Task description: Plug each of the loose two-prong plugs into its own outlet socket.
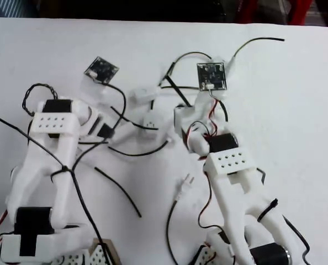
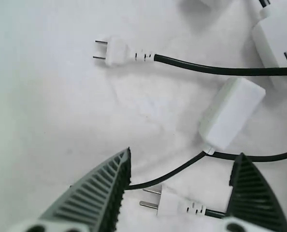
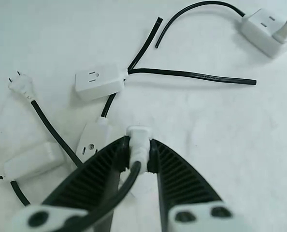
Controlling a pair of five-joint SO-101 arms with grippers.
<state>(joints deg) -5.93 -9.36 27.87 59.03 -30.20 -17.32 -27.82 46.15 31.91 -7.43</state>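
Note:
My left gripper [image 2: 183, 159] hangs open over the table; a white two-prong plug [image 2: 170, 205] on a black cord lies between its ribbed fingers [image 2: 102, 193], untouched. A second loose plug [image 2: 112, 50] lies farther out, with a white socket block [image 2: 230, 113] beside it. My right gripper [image 3: 138, 142] is shut on a white plug [image 3: 139, 150], whose black cord runs back between the fingers. Just ahead of it sits a white socket [image 3: 93, 140], and another socket [image 3: 99, 79] lies beyond. In the high view a third loose plug [image 1: 185, 185] lies next to the right arm.
Two small circuit boards [image 1: 101, 70] [image 1: 211, 75] sit on my wrists above the white table [image 1: 296, 99]. Black cords cross the middle, and one more socket [image 3: 264, 26] sits off to the side. The far right of the table is bare.

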